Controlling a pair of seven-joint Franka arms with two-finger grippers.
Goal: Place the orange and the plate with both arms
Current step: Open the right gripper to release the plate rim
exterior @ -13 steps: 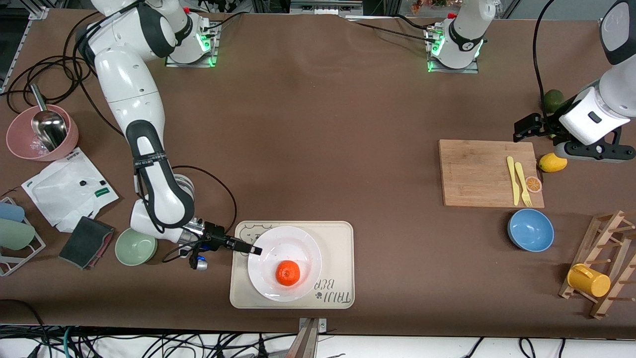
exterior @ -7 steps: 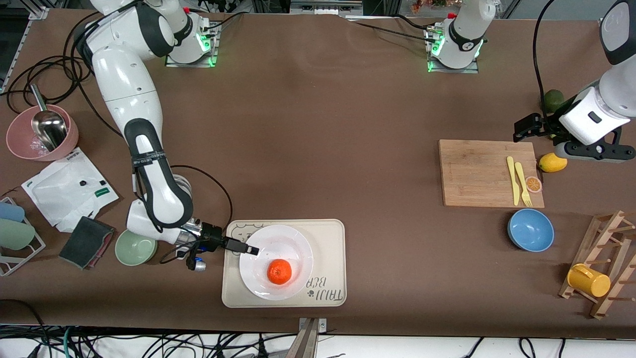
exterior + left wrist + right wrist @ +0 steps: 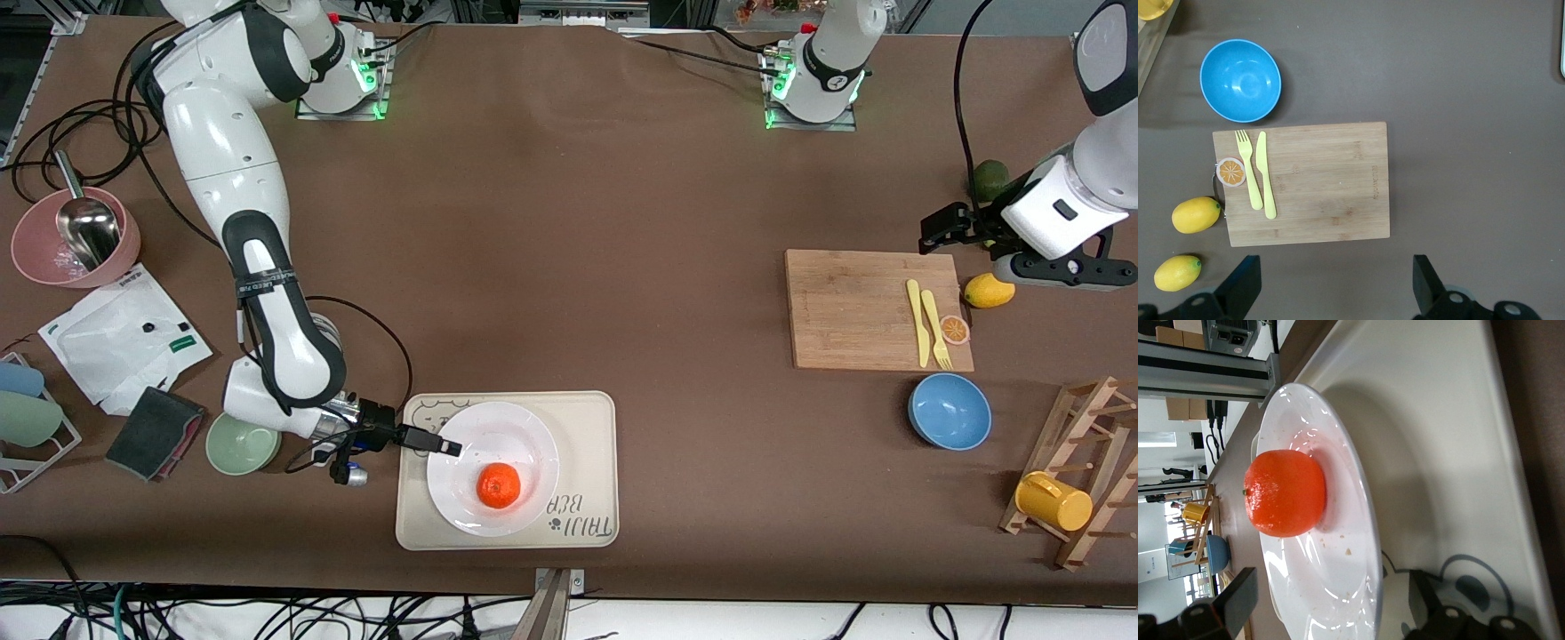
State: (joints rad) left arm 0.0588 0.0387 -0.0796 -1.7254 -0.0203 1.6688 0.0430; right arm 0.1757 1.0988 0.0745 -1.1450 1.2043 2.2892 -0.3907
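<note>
At the right arm's end of the bench, low in the frame, the right gripper (image 3: 442,446) lies nearly flat, just past a green bowl (image 3: 242,444). It reaches in over the edge of the beige tray (image 3: 591,418). Its jaws are spread, and the right wrist view shows the rim of the plate (image 3: 526,428) running between them with a gap on each side, so nothing is pinched. The low sideways approach suits a thin rim, which can only be taken edge-on.

The plate sits on the tray at bottom centre of the frame. The orange (image 3: 499,486) rests inside it, a little toward the front camera from the plate's middle, and the shallow dip keeps it from rolling. Both task items look to be where they belong, so this is probably the letting-go stage, though a fresh grasp cannot be ruled out.

Toward the left arm's end, mid-height in the frame, the left gripper (image 3: 932,231) waits in the air over the upper edge of the cutting board (image 3: 853,311). Its jaws are released and empty, and it is well clear of the plate.
</note>
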